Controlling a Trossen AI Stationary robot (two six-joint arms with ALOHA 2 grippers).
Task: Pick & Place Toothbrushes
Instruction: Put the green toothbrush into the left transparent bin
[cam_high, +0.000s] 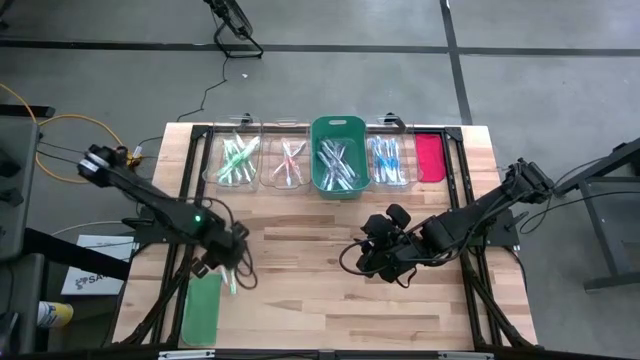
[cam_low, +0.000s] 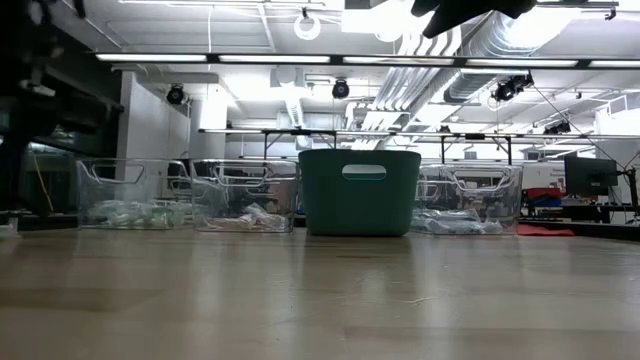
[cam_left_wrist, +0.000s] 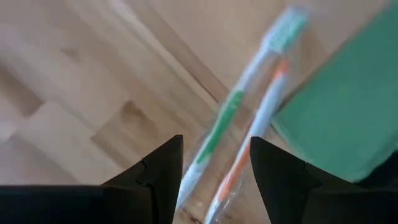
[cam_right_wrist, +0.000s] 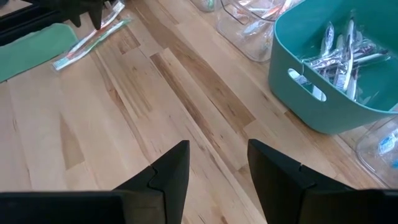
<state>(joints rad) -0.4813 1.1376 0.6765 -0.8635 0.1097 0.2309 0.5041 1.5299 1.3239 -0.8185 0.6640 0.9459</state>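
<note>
Toothbrushes fill the green bin (cam_high: 338, 155) and clear bins (cam_high: 236, 160) along the table's (cam_high: 300, 290) far edge. Left gripper (cam_high: 232, 268), near-left beside the green lid (cam_high: 202, 308), hovers open above two wrapped toothbrushes (cam_left_wrist: 239, 130). Right gripper (cam_right_wrist: 216, 171) hovers empty, fingers apart.

reached in from the far left edge, left arm (cam_high: 150, 205) slanting toward the table's near-left part, left gripper (cam_high: 232, 268) low, fingers (cam_left_wrist: 155, 180) parted and empty, with a wrapped pair of toothbrushes (cam_left_wrist: 239, 124) on the table below them. stretched in from the right side, right arm (cam_high: 480, 210) bent toward the middle, right gripper (cam_high: 372, 258) raised, fingers (cam_right_wrist: 171, 174) apart and holding nothing.
</note>
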